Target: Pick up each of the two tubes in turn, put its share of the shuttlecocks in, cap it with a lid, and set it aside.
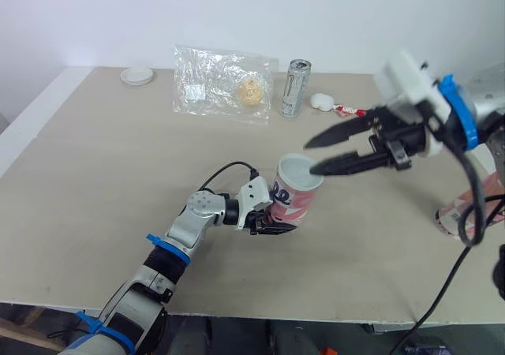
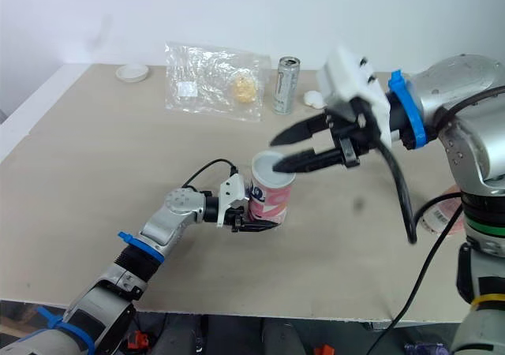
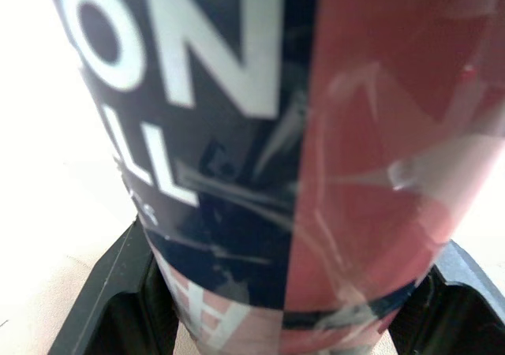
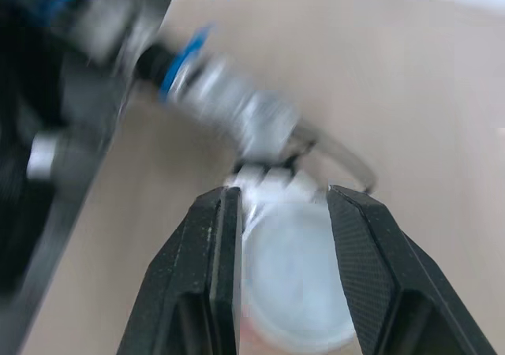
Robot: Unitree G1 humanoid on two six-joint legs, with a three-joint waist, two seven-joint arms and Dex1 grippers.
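- Gripping the tube (image 1: 293, 199) near its base, the left gripper (image 1: 276, 227) pinches it between both fingers (the tube stands roughly upright near the middle of the table (image 1: 95, 173)).
- A white lid (image 1: 300, 170) sits on the tube's mouth.
- The right gripper (image 1: 309, 156) hangs just above that lid, fingers spread.
- A second tube (image 1: 464, 207) stands at the table's right edge, partly hidden by the right arm.
- Along the far side are a loose lid (image 1: 136, 76), a plastic bag (image 1: 221, 81) and a can (image 1: 296, 88).
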